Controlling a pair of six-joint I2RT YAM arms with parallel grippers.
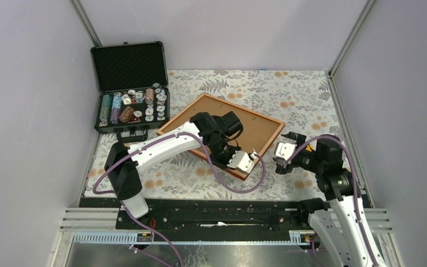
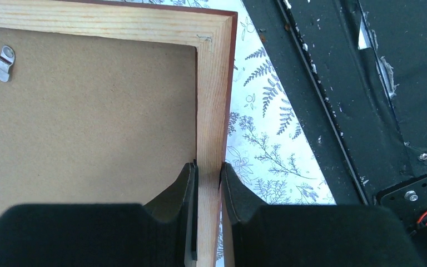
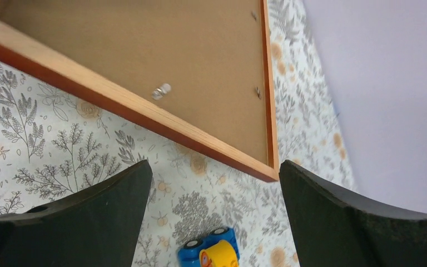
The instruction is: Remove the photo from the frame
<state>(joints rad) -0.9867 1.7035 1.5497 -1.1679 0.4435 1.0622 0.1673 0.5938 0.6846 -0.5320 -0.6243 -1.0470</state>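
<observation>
While the black case (image 1: 130, 89) sits at the far left, the frame (image 1: 258, 130) is held tilted face down over mid-table with its brown backing board (image 2: 89, 122) up and its long axis running from far left to near right. The photo is presumably under that board, though no view shows it. The left gripper (image 2: 208, 178) is clamped on the frame's near rail close to the near-right corner. The right gripper (image 1: 279, 157), jaws spread wide and holding nothing, hovers just off the right-hand short end, so a metal clip (image 3: 161, 90) lies just to its left, nearest this free arm.
</observation>
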